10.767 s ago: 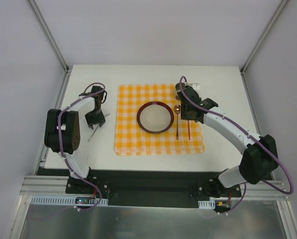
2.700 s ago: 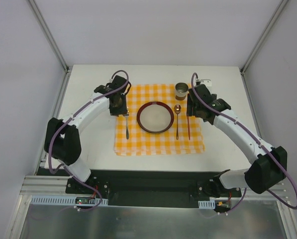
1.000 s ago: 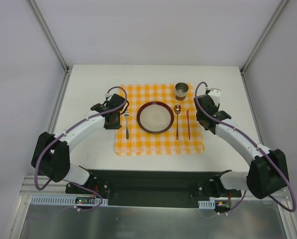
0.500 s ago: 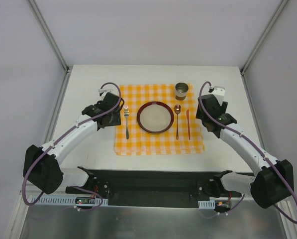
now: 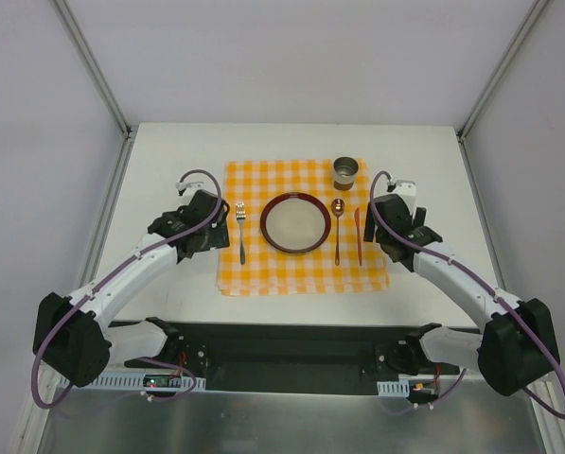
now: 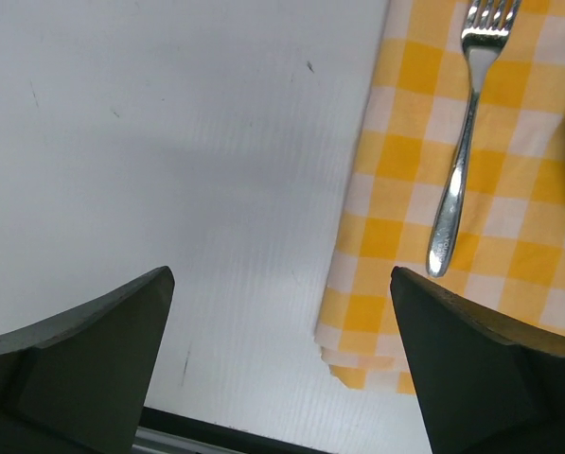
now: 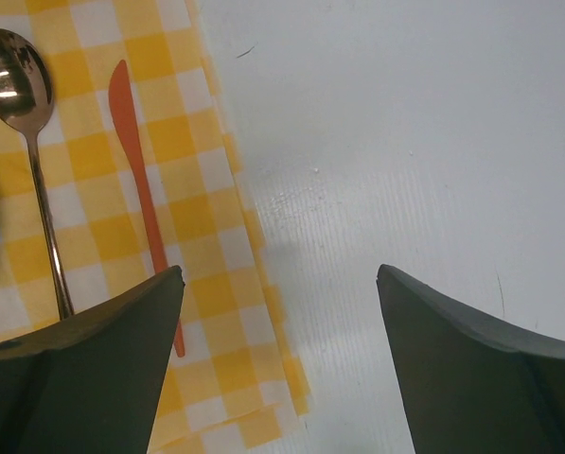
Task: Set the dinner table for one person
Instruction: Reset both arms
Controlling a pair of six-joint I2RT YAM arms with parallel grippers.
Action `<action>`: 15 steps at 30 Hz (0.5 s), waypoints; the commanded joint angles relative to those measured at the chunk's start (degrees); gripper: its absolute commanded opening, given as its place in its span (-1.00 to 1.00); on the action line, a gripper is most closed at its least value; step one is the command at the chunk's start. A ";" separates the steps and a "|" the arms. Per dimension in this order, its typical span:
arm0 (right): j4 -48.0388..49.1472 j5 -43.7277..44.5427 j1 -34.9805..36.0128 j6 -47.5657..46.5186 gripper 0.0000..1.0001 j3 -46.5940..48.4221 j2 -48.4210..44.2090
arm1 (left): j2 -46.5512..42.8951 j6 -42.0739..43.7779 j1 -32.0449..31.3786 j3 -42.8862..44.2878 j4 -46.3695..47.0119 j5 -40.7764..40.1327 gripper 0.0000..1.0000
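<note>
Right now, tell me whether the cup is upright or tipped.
Upright: the cup shows its round mouth from above, standing on the checkered mat.

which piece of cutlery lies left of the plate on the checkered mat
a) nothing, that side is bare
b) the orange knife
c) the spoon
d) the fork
D: in the top view the fork lies on the checkered mat left of the plate, while the spoon and the orange knife lie on the plate's right.
</note>
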 commanded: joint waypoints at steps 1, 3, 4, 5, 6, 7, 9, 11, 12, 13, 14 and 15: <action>0.17 -1.04 0.39 -0.98 0.78 2.44 -1.27 | -4.04 -1.03 0.10 0.56 1.79 -2.39 0.98; -0.61 -1.04 0.39 -1.60 0.99 3.66 -1.28 | -4.31 -0.50 0.10 0.83 2.59 -1.78 0.98; -1.05 -1.04 0.39 -1.69 0.99 4.37 -0.93 | -4.05 -0.06 0.10 1.35 2.68 -1.60 0.98; -2.19 -1.04 0.39 -1.69 0.99 4.99 0.21 | -3.70 0.20 0.10 1.62 2.77 -1.43 0.98; -2.63 -1.39 0.39 -2.04 0.99 5.69 1.00 | -3.00 0.38 0.10 1.79 2.68 -1.34 0.98; -3.33 -1.57 0.39 -2.04 0.99 7.61 1.79 | -2.64 0.64 0.10 2.32 2.68 -1.25 0.98; -5.10 -2.09 0.66 -2.39 1.00 9.11 4.07 | -1.85 0.64 0.10 2.41 2.77 -0.99 0.98; -5.63 -2.01 1.01 -2.66 0.99 10.17 4.87 | -1.32 0.73 0.10 2.67 2.68 -0.90 0.98; -5.63 -1.66 1.10 -2.66 0.99 10.26 4.79 | -0.88 0.90 0.10 2.76 2.68 -0.81 0.98; -5.37 -1.57 1.10 -2.83 0.99 10.09 4.44 | -0.71 0.99 0.10 2.94 2.68 -0.72 0.98; -4.41 -1.74 1.18 -2.92 1.00 9.48 4.09 | -0.62 1.08 0.10 2.85 2.68 -0.90 0.98; -4.14 -1.83 1.10 -3.01 0.99 9.13 3.48 | -0.53 1.08 0.10 2.85 2.68 -0.98 0.98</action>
